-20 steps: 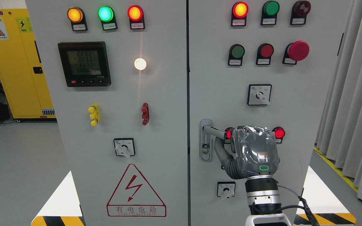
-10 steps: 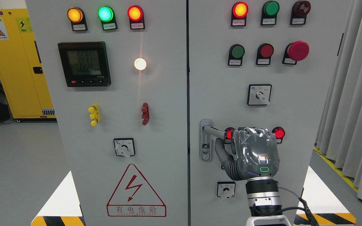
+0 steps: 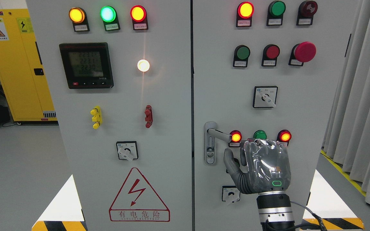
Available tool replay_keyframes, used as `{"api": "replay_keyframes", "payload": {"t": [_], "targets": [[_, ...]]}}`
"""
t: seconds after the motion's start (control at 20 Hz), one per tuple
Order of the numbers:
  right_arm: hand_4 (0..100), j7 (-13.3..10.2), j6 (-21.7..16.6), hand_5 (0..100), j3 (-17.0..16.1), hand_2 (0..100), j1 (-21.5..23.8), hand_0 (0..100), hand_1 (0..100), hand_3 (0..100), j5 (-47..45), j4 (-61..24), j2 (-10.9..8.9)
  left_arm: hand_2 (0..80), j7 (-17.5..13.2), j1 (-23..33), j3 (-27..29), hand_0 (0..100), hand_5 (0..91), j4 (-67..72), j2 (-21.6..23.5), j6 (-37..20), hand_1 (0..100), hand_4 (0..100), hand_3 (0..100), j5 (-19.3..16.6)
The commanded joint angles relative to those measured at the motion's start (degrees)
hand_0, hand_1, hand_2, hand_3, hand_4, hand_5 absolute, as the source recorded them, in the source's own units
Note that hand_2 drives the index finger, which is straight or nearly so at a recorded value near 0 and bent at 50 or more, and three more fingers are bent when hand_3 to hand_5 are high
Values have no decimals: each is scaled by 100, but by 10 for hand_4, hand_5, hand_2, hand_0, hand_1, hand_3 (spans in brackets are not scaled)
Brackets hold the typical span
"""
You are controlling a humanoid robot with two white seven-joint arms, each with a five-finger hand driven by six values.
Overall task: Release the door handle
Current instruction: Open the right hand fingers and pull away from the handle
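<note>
Though the task is to let go, the right hand (image 3: 262, 168), grey and foil-wrapped, appears already clear of the grey metal lever door handle (image 3: 218, 134), thumb spread and grasping nothing. The handle lies up and left of the hand, its long axis roughly horizontal, its tip beside the lit red indicator lamp (image 3: 235, 137). Withdrawal looks unobstructed.

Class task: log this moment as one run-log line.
right robot hand: open, below handle, apart | left: not in view | door: shut
</note>
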Motion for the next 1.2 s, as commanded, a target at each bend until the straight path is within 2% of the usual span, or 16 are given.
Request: {"api": "replay_keyframes", "payload": {"t": [0.0, 0.1, 0.2, 0.3, 0.35, 0.4, 0.5, 0.55, 0.6, 0.65, 0.75, 0.85, 1.15], "targets": [[930, -166, -575, 905, -740, 708, 473, 538, 438, 1000, -431, -764, -118, 0, -2, 0, 0, 120, 0, -70, 0, 0, 556, 0, 0, 0], [890, -244, -935, 842, -960, 653, 553, 520, 437, 954, -615, -800, -109, 0, -2, 0, 0, 120, 0, -70, 0, 0, 556, 0, 0, 0], [806, -367, -1226, 730, -1118, 582, 588, 498, 436, 825, -809, -800, -91, 0, -2, 0, 0, 120, 0, -70, 0, 0, 556, 0, 0, 0], [766, -499, -1350, 699, -1215, 568, 649, 491, 438, 796, -950, -800, -91, 0, -2, 0, 0, 120, 0, -70, 0, 0, 556, 0, 0, 0], [691, -569, -1350, 605, -1216, 510, 702, 485, 441, 718, -1020, -809, -91, 0, -2, 0, 0, 120, 0, -70, 0, 0, 556, 0, 0, 0], [566, -605, -1394, 435, -1216, 394, 728, 490, 441, 576, -1055, -809, -91, 0, -2, 0, 0, 120, 0, -70, 0, 0, 556, 0, 0, 0], [529, -605, -1578, 390, -1216, 360, 807, 509, 439, 531, -1135, -809, -91, 0, -2, 0, 0, 120, 0, -70, 0, 0, 556, 0, 0, 0], [432, -614, -1674, 284, -1216, 279, 825, 520, 437, 427, -1204, -809, -91, 0, -2, 0, 0, 120, 0, -70, 0, 0, 556, 0, 0, 0], [425, -605, -1780, 272, -1216, 271, 878, 524, 436, 418, -1284, -800, -100, 0, -2, 0, 0, 120, 0, -70, 0, 0, 556, 0, 0, 0], [291, -605, -1885, 131, -1216, 146, 939, 538, 422, 258, -1354, -800, -100, 0, -2, 0, 0, 120, 0, -70, 0, 0, 556, 0, 0, 0], [101, -605, -2044, 0, -1216, 3, 975, 558, 400, 85, -1468, -765, -100, 0, -2, 0, 0, 120, 0, -70, 0, 0, 556, 0, 0, 0], [9, -614, -2062, 0, -1216, 0, 983, 573, 381, 13, -1521, -756, -83, 0, -2, 0, 0, 120, 0, -70, 0, 0, 556, 0, 0, 0], [0, -570, -2071, 0, -1216, 0, 1001, 586, 336, 0, -1557, -774, -74, 0, -2, 0, 0, 120, 0, -70, 0, 0, 556, 0, 0, 0]]}}
